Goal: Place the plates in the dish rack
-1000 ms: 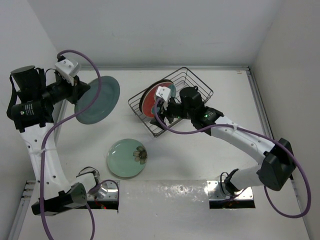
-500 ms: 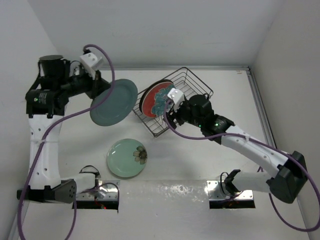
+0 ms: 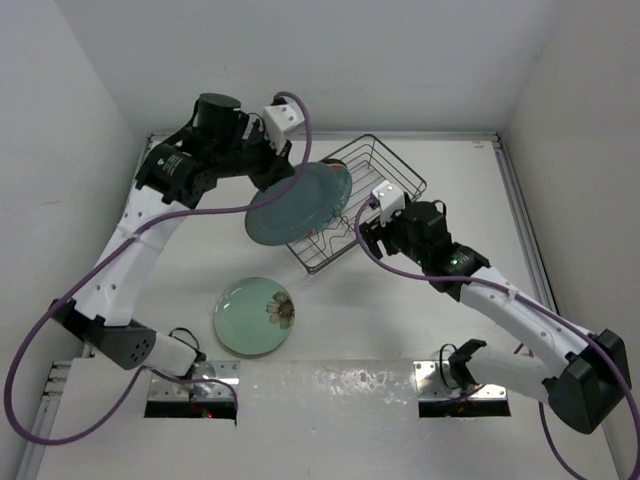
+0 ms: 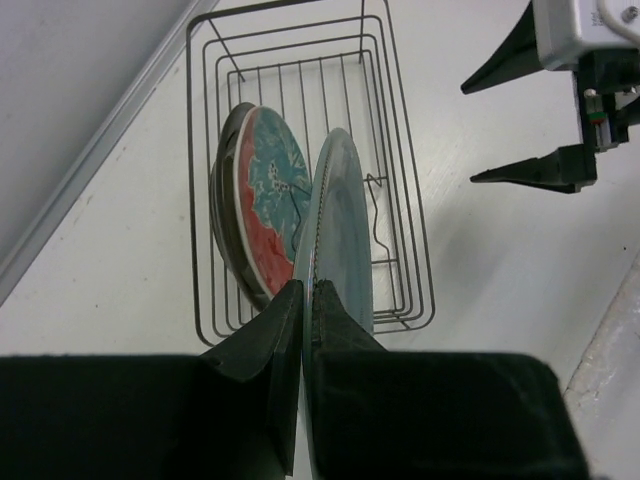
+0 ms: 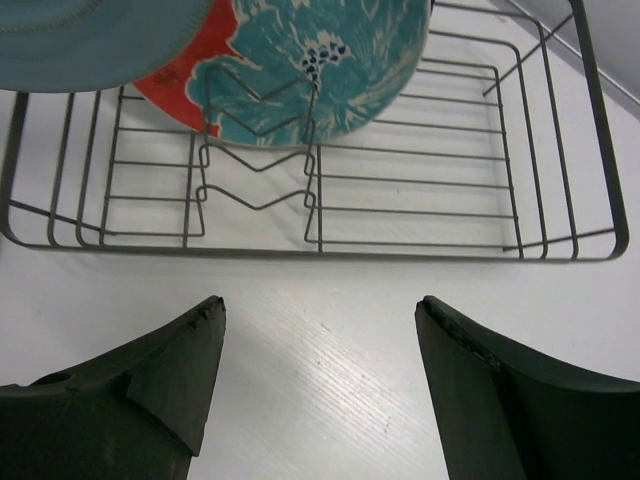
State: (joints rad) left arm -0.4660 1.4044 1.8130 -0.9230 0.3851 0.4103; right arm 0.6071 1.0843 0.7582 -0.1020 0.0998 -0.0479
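- We see the pale green flower-motif round plate [image 3: 254,315] lying flat on the white desk [image 3: 180,290].
- L gripper [image 4: 305,300] is clamped on the grey-blue round plate [image 4: 340,230], held edge-on over the dark wire dish rack [image 4: 415,240].
- Red-and-teal patterned plate [image 4: 268,200] stands upright in the rack.
- R gripper [image 5: 320,305] has its jaws apart, empty, just outside the rack.

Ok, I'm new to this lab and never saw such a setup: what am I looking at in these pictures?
Two robot arms are bolted to a table, each ending in a two-finger gripper. One picture looks down from above; the other two come from cameras on each wrist. The left gripper is shut on the rim of a blue-grey plate, holding it tilted above a wire dish rack. A red-and-teal plate stands in the rack. A green plate lies flat on the table. The right gripper is open and holds nothing, beside the rack.
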